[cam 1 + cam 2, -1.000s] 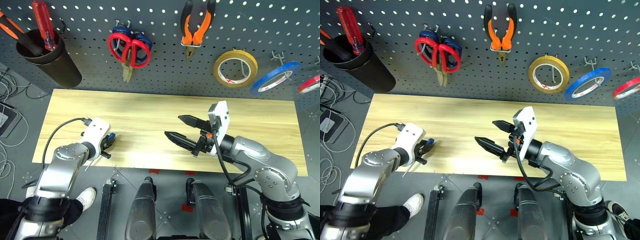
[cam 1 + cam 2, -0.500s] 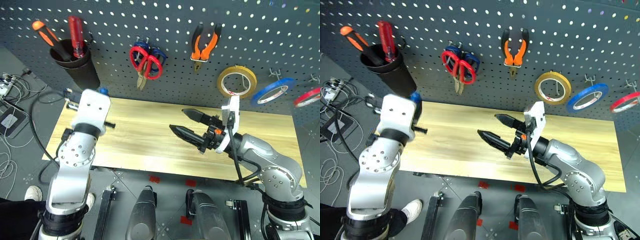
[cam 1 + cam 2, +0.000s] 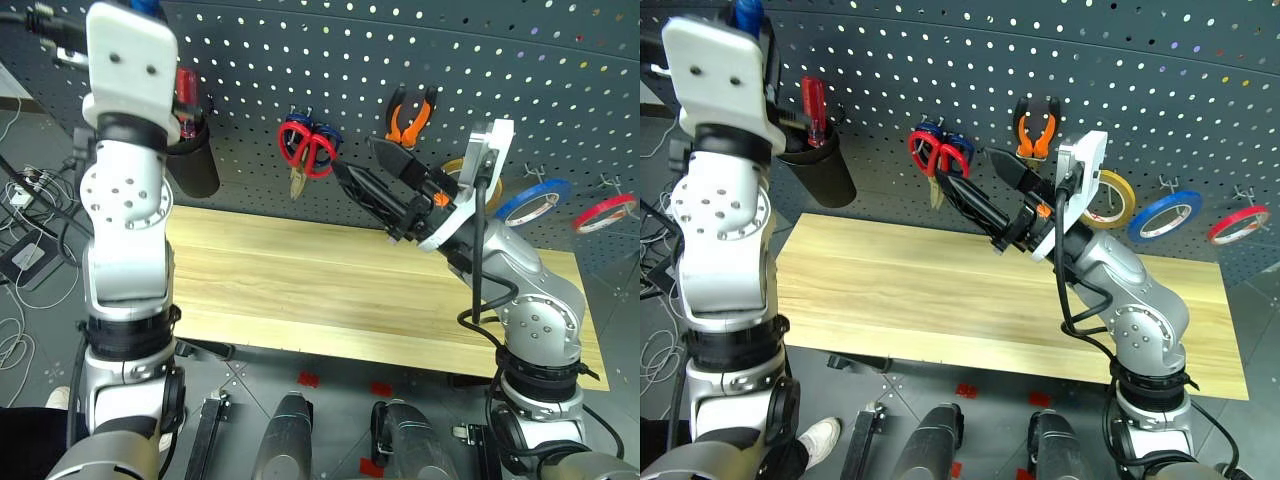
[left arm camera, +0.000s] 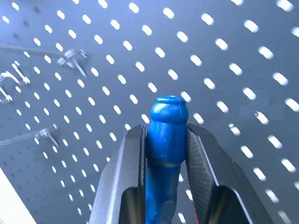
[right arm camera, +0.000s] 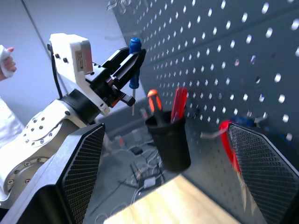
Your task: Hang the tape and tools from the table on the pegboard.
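My left gripper [image 4: 164,133] is shut on the blue-handled screwdriver [image 4: 166,144] and holds it high in front of the pegboard [image 3: 300,60], above the black cup. From the right wrist view, the screwdriver [image 5: 134,46] points shaft down. My right gripper [image 3: 965,167] is open and empty, raised over the table [image 3: 280,270]. It is close in front of the red-handled scissors [image 3: 307,148] and the pliers [image 3: 410,112], which hang on the board. The yellow tape [image 3: 1127,205] hangs behind my right wrist, partly hidden.
A black cup [image 3: 195,165] on the board holds a red screwdriver [image 3: 813,100] and an orange one [image 5: 154,100]. A blue tape roll [image 3: 530,200] and a red roll [image 3: 600,212] hang at the right. Cables [image 3: 25,220] lie on the floor at the left. A person's hand [image 5: 5,58] shows beyond my left arm.
The camera has tilted up. My left gripper rose with the screwdriver from the table's near left edge to high before the pegboard and turned upward. My right gripper lifted, still open.
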### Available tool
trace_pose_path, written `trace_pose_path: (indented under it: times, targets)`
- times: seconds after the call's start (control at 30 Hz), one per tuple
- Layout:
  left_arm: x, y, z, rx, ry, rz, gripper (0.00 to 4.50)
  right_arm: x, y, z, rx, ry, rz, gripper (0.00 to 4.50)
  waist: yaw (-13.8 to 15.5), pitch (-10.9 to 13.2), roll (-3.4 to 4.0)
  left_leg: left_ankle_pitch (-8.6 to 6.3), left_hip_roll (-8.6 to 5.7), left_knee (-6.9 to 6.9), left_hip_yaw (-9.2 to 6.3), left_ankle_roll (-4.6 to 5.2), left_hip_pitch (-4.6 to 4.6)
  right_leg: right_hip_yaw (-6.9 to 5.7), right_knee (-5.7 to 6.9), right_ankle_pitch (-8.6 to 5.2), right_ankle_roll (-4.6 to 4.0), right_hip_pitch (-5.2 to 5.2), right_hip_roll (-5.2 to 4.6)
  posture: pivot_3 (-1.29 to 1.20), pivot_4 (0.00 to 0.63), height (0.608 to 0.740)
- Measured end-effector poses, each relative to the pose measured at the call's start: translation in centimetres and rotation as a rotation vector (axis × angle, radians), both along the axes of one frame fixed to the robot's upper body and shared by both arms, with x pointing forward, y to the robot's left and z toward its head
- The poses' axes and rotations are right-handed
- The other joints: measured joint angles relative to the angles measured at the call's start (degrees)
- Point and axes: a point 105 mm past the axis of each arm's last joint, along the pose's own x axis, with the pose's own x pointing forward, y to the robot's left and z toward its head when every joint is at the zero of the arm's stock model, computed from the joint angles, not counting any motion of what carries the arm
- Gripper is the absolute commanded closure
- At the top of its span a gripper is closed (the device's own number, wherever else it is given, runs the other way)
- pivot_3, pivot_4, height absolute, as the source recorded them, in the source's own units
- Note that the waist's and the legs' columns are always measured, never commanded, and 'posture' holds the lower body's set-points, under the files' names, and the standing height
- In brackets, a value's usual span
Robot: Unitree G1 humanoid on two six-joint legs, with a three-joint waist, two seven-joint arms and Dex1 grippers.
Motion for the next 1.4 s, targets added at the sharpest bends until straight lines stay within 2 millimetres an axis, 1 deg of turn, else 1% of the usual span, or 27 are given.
trace_pose_path:
  times: [0.1,0.23,0.43,0.5,0.63,0.7,0.77,0.83,0.9,0.93,1.0,1.13,1.17,1.4]
  targets:
    - [0.7,0.1,0.6,-0.006,-0.033,-0.003,3.65,-0.1,0.4,0.5,0.011,-0.016,0.002,0.00,0.0,-0.2,0.00,0.00,0.00,-0.02,0.01,0.00,0.00,0.00,-0.01,0.00,0.00,0.00,0.00,0.18,0.157,0.740]
    - [1.8,0.7,0.3,-0.020,-0.035,0.004,3.65,0.2,0.3,0.5,0.010,-0.019,-0.028,0.00,-0.2,-0.2,0.02,0.01,0.00,0.00,0.02,0.01,0.00,0.01,0.03,0.00,-0.01,-0.01,0.00,0.17,0.163,0.740]
    - [3.5,1.8,-1.4,-0.120,0.007,-0.017,3.65,0.4,0.5,0.4,0.005,-0.012,-0.044,0.00,-0.3,-0.2,0.02,0.01,-0.02,0.06,0.02,0.03,0.00,0.00,0.10,0.01,-0.01,-0.01,-0.01,0.14,0.178,0.740]
    - [3.9,1.7,-2.1,-0.155,0.023,-0.028,3.65,0.4,0.4,0.3,0.001,-0.012,-0.048,0.00,-0.3,-0.2,0.02,0.01,-0.02,0.08,0.02,0.03,0.00,0.00,0.13,0.01,-0.01,-0.01,-0.01,0.13,0.183,0.740]
    - [4.1,1.7,-2.5,-0.193,0.031,-0.040,3.65,0.5,0.2,0.2,-0.012,-0.013,-0.062,0.00,-0.7,-0.2,0.02,0.02,-0.02,0.10,0.02,0.04,0.01,0.01,0.44,0.01,-0.01,-0.02,-0.01,0.12,0.185,0.740]
    - [4.2,2.5,-2.9,-0.232,0.045,-0.021,3.65,0.6,0.2,0.2,-0.015,-0.013,-0.068,0.00,-1.3,-0.2,0.02,0.02,-0.02,0.10,0.02,0.04,0.02,0.02,0.47,0.01,-0.02,-0.02,-0.01,0.12,0.188,0.740]
    - [4.4,3.3,-3.8,-0.270,0.074,-0.004,3.65,0.6,0.1,0.1,-0.018,-0.012,-0.075,0.00,-1.7,-0.2,0.03,0.02,-0.01,0.10,0.02,0.05,0.03,0.02,0.49,0.01,-0.01,-0.02,-0.01,0.11,0.190,0.740]
    - [4.6,3.9,-4.9,-0.308,0.112,0.016,2.94,0.8,0.0,-0.1,-0.023,-0.006,-0.087,0.00,-1.9,-0.2,0.03,0.02,-0.01,0.09,0.02,0.05,0.03,0.01,0.50,0.00,-0.02,-0.02,-0.01,0.11,0.191,0.740]
    - [4.8,4.4,-5.8,-0.338,0.142,0.036,2.42,0.9,-0.1,-0.2,-0.029,-0.003,-0.100,0.00,-1.9,-0.2,0.03,0.02,-0.01,0.11,0.02,0.05,0.03,0.01,0.51,0.00,-0.02,-0.02,-0.01,0.11,0.190,0.740]
    - [4.8,4.6,-6.1,-0.344,0.151,0.044,2.07,0.9,-0.2,-0.3,-0.031,0.000,-0.103,0.00,-1.9,-0.2,0.03,0.02,-0.01,0.12,0.02,0.05,0.03,0.00,0.51,0.00,-0.02,-0.02,-0.01,0.11,0.192,0.740]
    - [4.7,4.6,-6.1,-0.346,0.153,0.048,1.43,1.0,-0.2,-0.5,-0.033,0.005,-0.105,0.00,-1.9,-0.3,0.02,0.02,-0.02,0.13,0.02,0.05,0.03,0.01,0.52,0.00,-0.02,-0.02,-0.02,0.10,0.190,0.740]
    - [4.3,4.4,-5.5,-0.342,0.132,0.042,0.17,1.0,-0.4,-0.9,-0.045,0.013,-0.113,0.00,-1.9,-0.3,0.02,0.02,-0.01,0.14,0.02,0.05,0.03,0.02,0.57,0.00,-0.02,-0.02,-0.02,0.10,0.188,0.740]
    - [4.3,4.4,-5.5,-0.342,0.130,0.042,0.02,1.1,-0.4,-1.0,-0.049,0.014,-0.118,0.00,-1.9,-0.3,0.03,0.02,-0.02,0.14,0.03,0.05,0.04,0.03,0.58,0.00,-0.02,-0.02,-0.02,0.10,0.188,0.740]
    - [4.3,4.2,-6.3,-0.336,0.163,0.034,0.02,1.3,-0.6,-1.4,-0.078,0.010,-0.141,0.00,-2.1,-0.3,0.01,0.02,-0.02,0.18,0.03,0.05,0.04,0.04,0.66,0.00,-0.02,-0.02,-0.02,0.09,0.185,0.740]
